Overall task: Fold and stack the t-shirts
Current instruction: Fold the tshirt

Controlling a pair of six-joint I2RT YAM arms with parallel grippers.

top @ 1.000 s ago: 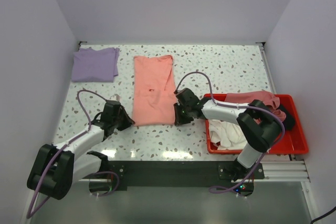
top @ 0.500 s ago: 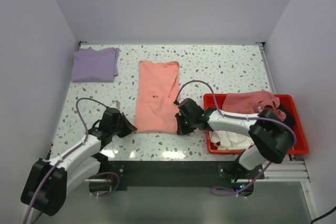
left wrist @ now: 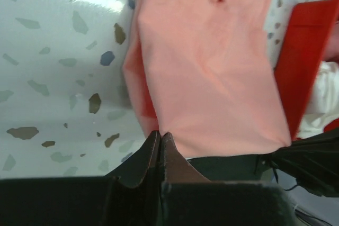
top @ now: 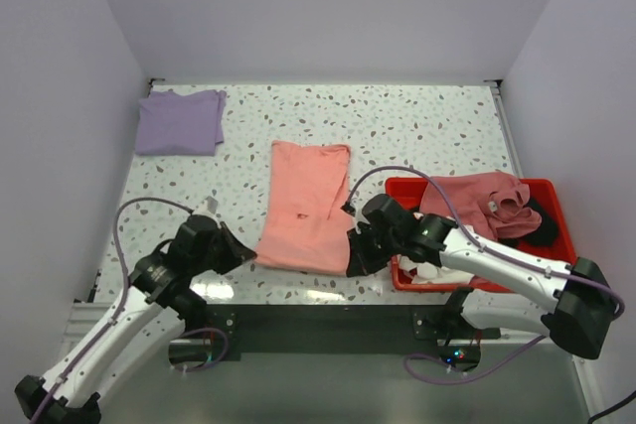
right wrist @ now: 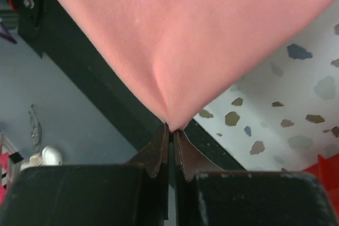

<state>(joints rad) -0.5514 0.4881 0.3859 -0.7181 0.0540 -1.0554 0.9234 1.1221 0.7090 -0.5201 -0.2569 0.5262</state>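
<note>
Gripping the near hem of the salmon-pink t-shirt (top: 308,208), both grippers are seen at the near edge of the table (top: 427,126). The left gripper (top: 237,256) is closed tight on the shirt's near left corner, and the right gripper (top: 356,257) is pinched shut on its near right corner (in each wrist view the cloth runs straight into the meeting fingertips). The shirt is laid out as a long narrow panel running away from the arms, its near hem drawn to the table's edge.

The step in hand is judged to be the crosswise fold of this shirt. For the next move, both corners would need to be lifted together, kept level and apart, and carried over toward the far hem.

Just right of the shirt, a red bin (top: 556,186) is seen, holding a dusty pink t-shirt (top: 477,201), a white one (top: 422,270) and a black one (top: 542,230), none yet folded. At the far left corner, a lavender t-shirt (top: 179,121) lies folded, well apart from the rest.
</note>
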